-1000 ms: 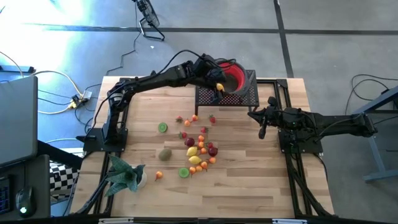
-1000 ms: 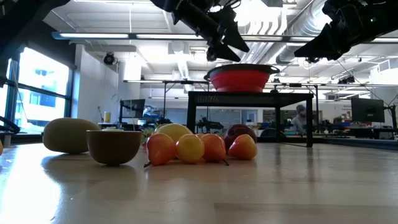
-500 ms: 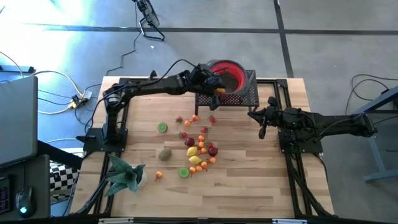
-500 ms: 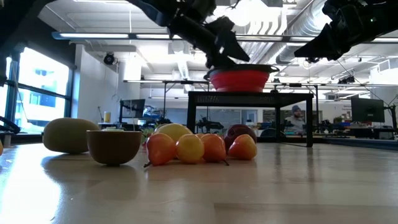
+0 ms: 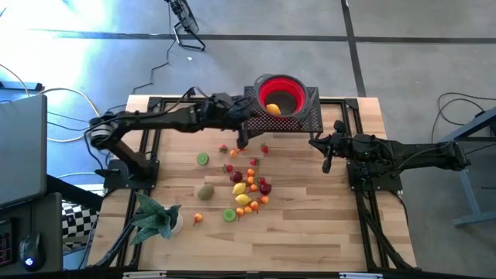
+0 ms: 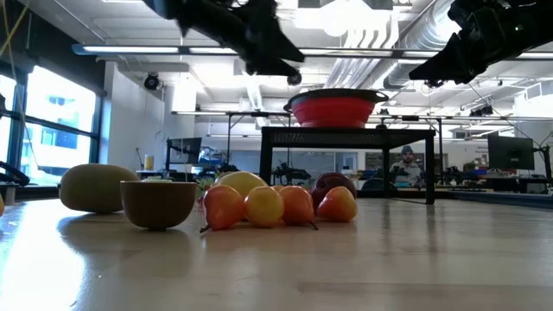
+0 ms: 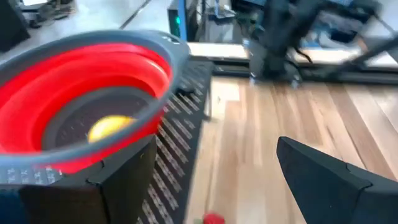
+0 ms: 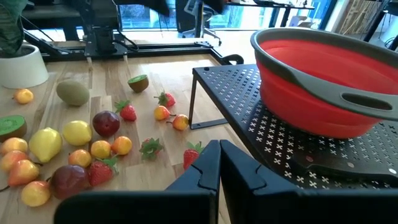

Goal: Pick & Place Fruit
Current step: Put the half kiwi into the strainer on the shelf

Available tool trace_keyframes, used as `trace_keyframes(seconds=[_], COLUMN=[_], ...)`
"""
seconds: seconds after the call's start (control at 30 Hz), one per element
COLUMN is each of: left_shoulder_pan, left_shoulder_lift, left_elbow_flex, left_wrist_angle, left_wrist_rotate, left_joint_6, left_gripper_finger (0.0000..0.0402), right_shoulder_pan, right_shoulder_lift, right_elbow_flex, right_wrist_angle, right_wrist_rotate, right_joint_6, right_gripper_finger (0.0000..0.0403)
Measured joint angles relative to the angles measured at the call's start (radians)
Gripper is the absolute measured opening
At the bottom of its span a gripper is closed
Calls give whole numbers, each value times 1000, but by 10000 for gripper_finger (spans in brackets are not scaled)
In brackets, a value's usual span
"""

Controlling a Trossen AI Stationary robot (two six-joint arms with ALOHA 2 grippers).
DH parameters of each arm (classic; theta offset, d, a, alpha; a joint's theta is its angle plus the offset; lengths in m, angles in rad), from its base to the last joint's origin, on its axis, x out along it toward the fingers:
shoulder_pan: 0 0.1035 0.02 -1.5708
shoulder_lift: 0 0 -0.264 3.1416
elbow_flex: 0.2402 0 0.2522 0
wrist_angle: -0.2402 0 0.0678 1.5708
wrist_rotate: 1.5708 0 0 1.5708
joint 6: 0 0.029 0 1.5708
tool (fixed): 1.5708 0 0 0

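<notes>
Lemon point(image 5: 273, 108) lying in the bowl point(image 5: 291, 87), left gripper point(image 5: 241, 142) hanging empty beside the rack point(image 5: 310, 120).

The left gripper's fingers point(image 7: 329, 177) are standing wide apart with nothing between them, just off the rack's front corner and above the surface point(image 5: 310, 225); the lemon is resting inside the red bowl, apart from those fingers. The rest of the fruit point(image 5: 246, 184) is lying scattered on the surface in front of the rack: strawberries nearest it, then lemons, plums and small oranges in a cluster, a kiwi point(image 5: 205, 191) and kiwi halves farther out. The right gripper point(image 5: 326, 159) is waiting beside the rack's other end, fingers point(image 8: 239, 168) pressed together. A potted plant point(image 5: 155, 217) is standing at the surface's corner farthest from the rack. No readable writing is showing.
</notes>
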Motion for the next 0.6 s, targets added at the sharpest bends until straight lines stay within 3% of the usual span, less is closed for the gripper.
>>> trace_keyframes(seconds=[0.6], left_shoulder_pan=[-123], left_shoulder_lift=[-370], left_elbow_flex=[-318], left_wrist_angle=[34], left_wrist_rotate=[-4], left_joint_6=[61], left_gripper_finger=[329], right_shoulder_pan=[0], right_shoulder_lift=[0], right_elbow_flex=[0], right_wrist_angle=[6], right_wrist_rotate=[0], right_joint_6=[27], right_gripper_finger=[3])
